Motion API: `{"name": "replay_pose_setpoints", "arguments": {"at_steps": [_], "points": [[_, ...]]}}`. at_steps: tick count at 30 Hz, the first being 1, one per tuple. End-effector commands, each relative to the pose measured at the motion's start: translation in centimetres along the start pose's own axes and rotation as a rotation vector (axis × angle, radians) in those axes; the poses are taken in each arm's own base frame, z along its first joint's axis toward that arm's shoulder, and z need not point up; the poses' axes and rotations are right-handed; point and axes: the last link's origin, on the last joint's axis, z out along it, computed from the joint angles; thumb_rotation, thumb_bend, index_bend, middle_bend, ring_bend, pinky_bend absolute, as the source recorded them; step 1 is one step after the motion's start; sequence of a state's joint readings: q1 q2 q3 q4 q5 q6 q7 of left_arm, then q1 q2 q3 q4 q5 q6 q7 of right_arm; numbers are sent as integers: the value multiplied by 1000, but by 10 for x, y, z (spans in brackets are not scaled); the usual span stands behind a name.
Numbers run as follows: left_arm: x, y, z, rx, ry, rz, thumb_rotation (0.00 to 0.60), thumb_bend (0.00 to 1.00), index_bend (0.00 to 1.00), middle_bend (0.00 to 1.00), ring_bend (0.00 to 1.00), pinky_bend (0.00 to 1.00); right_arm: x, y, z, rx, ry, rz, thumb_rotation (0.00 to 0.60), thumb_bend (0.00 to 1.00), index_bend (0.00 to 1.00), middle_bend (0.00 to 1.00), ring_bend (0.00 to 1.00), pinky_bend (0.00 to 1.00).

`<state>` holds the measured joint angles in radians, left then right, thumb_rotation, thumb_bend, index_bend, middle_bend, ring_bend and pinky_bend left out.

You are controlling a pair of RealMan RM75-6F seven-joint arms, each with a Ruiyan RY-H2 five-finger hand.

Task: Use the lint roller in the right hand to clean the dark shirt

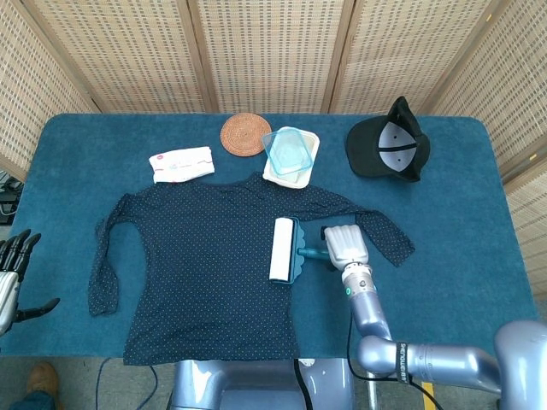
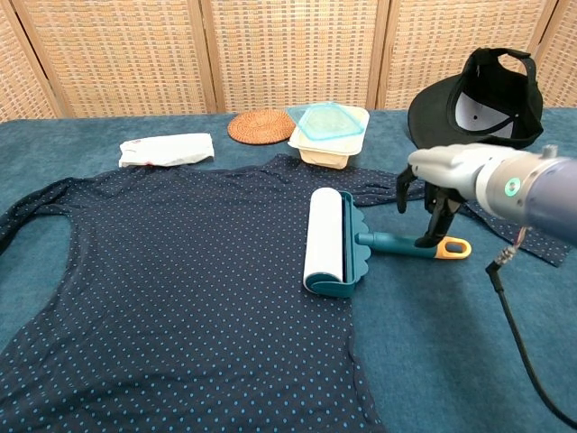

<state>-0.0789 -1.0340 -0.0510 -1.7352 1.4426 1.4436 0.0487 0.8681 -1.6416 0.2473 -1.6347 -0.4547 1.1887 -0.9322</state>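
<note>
The dark dotted shirt (image 1: 197, 273) (image 2: 180, 271) lies spread flat on the blue table. A lint roller (image 1: 282, 249) (image 2: 326, 242) rests on the shirt's right side, white roll to the left, teal handle with a yellow end pointing right. My right hand (image 1: 344, 243) (image 2: 446, 171) hovers over that handle, palm down. Its fingers (image 2: 435, 221) hang down to the handle near the yellow end and are not wrapped around it. My left hand (image 1: 10, 278) stays at the table's left edge with fingers spread, holding nothing.
Along the back stand a black cap (image 1: 389, 149) (image 2: 478, 104), a cream container with a blue lid (image 1: 291, 154) (image 2: 329, 131), a woven coaster (image 1: 245, 134) (image 2: 260, 125) and a white packet (image 1: 181, 164) (image 2: 167, 149). Bare blue table (image 1: 461, 273) lies to the right.
</note>
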Motion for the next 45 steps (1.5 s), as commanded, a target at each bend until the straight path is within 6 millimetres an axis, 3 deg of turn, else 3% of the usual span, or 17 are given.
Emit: {"name": "replay_pose_setpoints", "arguments": {"at_steps": [1, 20, 25, 28, 33, 41, 45], "points": [[0, -1, 0, 1, 1, -1, 600, 0, 0, 0, 0, 0, -8, -4, 4, -13, -1, -27, 600, 382, 407, 1000, 1000, 1000], [1, -3, 2, 12, 3, -4, 600, 0, 0, 0, 0, 0, -27, -15, 16, -25, -9, -48, 600, 422, 432, 1000, 1000, 1000], [1, -3, 3, 14, 3, -3, 600, 0, 0, 0, 0, 0, -31, -16, 18, -21, -13, -49, 600, 507, 492, 1000, 1000, 1000], [0, -3, 3, 14, 2, -3, 600, 0, 0, 0, 0, 0, -31, -16, 18, -15, -9, -47, 600, 645, 590, 1000, 1000, 1000], [0, -3, 4, 15, -3, -5, 600, 0, 0, 0, 0, 0, -16, -16, 14, 5, 37, -41, 600, 800, 692, 1000, 1000, 1000], [1, -4, 4, 16, -9, -17, 600, 0, 0, 0, 0, 0, 19, -31, 0, 54, 99, -103, 600, 813, 723, 1000, 1000, 1000], [2, -6, 6, 19, -14, -31, 600, 0, 0, 0, 0, 0, 43, -60, -6, 90, 139, -187, 600, 814, 729, 1000, 1000, 1000]]}}
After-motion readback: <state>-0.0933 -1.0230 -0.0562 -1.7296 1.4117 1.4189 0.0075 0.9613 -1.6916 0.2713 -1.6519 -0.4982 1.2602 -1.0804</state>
